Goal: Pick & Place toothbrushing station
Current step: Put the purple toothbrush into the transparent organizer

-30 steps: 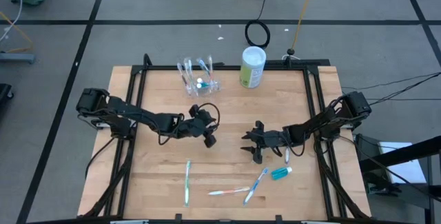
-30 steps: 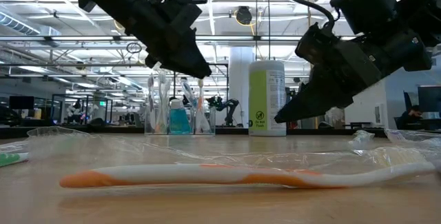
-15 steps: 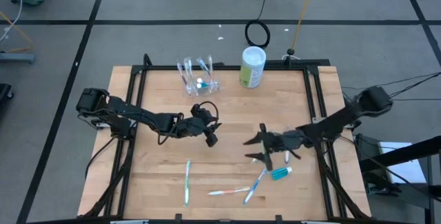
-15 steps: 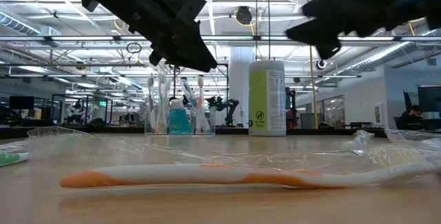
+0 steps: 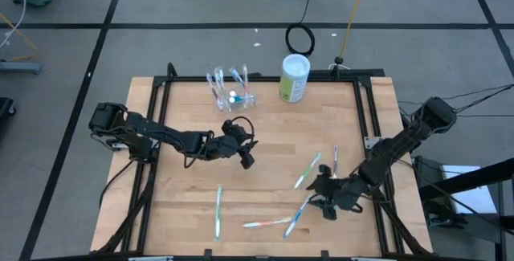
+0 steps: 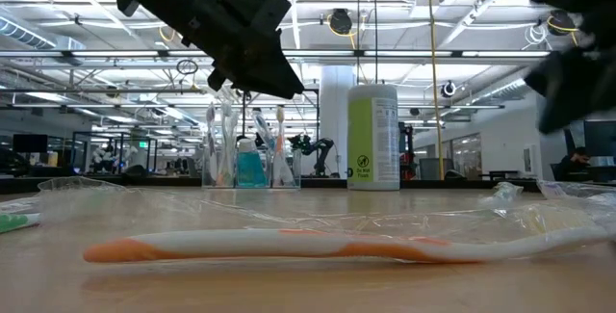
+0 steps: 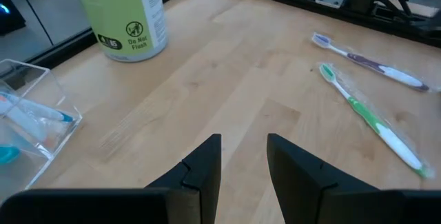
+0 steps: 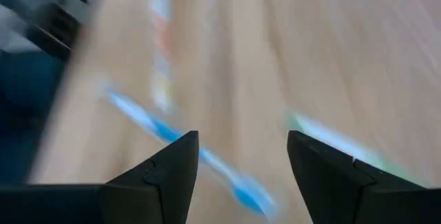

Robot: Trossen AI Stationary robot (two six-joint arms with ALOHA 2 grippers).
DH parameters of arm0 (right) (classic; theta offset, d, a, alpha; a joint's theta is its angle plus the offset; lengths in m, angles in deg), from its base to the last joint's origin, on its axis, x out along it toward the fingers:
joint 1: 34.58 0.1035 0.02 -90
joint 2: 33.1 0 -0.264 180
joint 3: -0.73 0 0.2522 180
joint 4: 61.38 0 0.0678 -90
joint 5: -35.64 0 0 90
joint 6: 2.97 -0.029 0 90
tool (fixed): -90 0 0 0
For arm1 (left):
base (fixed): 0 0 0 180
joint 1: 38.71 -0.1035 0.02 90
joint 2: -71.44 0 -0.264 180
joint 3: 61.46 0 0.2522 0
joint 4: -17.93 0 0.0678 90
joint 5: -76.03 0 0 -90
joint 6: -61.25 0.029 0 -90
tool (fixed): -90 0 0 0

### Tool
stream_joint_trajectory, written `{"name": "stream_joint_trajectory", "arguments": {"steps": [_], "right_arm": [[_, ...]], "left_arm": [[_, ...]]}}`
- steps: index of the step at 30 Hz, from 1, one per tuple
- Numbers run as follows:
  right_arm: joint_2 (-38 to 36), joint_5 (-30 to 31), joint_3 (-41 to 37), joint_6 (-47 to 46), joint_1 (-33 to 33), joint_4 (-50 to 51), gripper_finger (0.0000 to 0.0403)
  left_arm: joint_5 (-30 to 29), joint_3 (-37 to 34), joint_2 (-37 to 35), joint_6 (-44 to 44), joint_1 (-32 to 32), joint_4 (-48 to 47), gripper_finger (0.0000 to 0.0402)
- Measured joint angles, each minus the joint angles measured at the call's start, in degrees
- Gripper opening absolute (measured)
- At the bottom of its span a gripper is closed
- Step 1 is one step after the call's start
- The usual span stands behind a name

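holder (image 5: 229, 90): we see it at the table's far edge beside the white-and-green canister (image 5: 294, 78), already holding some brushes and a blue tube.
loose brushes: we count several near the front edge, e.g. blue toothbrush (image 5: 298, 215), so we judge loading unfinished.
right gripper (image 5: 325, 205): low over them, fingers apart, nothing held; looks set for a pick.
left gripper (image 5: 246, 160): mid-table, fingers part-open, empty; waiting.
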Motion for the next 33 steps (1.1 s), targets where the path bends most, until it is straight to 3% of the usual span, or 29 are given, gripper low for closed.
{"name": "stream_joint_trajectory", "arguments": {"steps": [6, 9, 13, 16, 21, 28, 33], "right_arm": [[-3.68, -1.15, 0.03, -20.22, -0.58, 23.71, 0.0215], [-6.05, -0.76, 0.03, -25.92, -1.75, 33.55, 0.0215], [-8.14, 8.43, -0.69, -36.25, -4.39, 43.06, 0.0215], [-8.86, 8.38, -1.98, -41.20, -7.54, 47.80, 0.0215], [-8.90, 6.33, -6.13, -43.72, -12.41, 47.59, 0.0215], [-9.04, 5.24, -11.53, -39.06, -17.42, 36.80, 0.0213], [-9.08, 3.19, -12.76, -36.18, -19.02, 33.78, 0.0176]], "left_arm": [[0.00, 0.00, 0.00, 0.00, 0.00, 0.04, 0.0124], [0.02, 0.00, 0.00, -0.02, 0.00, 0.04, 0.0124], [0.02, 0.00, 0.00, -0.04, 0.00, 0.04, 0.0124], [0.02, 0.00, -0.02, -0.07, 0.00, 0.02, 0.0124], [0.02, 0.00, -0.02, -0.19, 0.00, 0.02, 0.0124], [0.02, 0.00, -0.04, -0.20, 0.00, 0.02, 0.0124], [0.04, 0.00, -0.04, -0.20, 0.00, 0.01, 0.0124]]}}
